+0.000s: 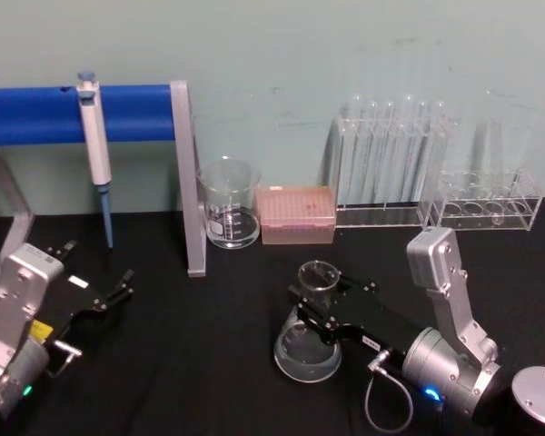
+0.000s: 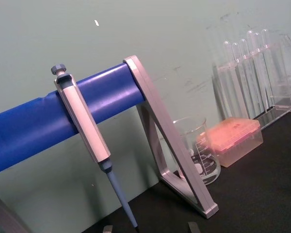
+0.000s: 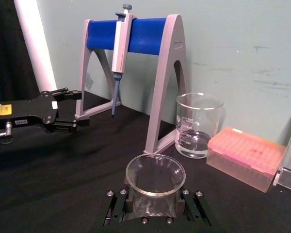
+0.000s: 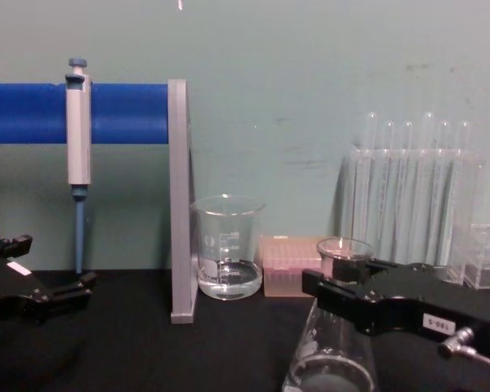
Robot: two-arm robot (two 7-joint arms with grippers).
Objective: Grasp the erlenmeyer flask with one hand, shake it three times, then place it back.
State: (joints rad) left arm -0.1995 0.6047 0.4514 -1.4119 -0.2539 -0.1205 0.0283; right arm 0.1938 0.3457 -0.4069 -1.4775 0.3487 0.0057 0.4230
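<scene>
Neat hold as the right gripper [image 1: 311, 302] has its fingers closed on the erlenmeyer flask [image 1: 304, 354] neck under the rim, likely light, slick, breakable glass, while the left gripper [image 3: 73, 108] sits open far left

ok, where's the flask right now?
Head view, right of centre: the flask is in front of the beaker and pink tip box, its neck clamped in the right gripper. The left gripper is parked far left.

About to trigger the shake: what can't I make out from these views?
Base of the erlenmeyer flask: cut off by chest view's bottom edge.
Its neck: covered by jaws of the right gripper, right wrist view.
Its liquid level: too faint, head view.
Whether it touches the table: unclear.
</scene>
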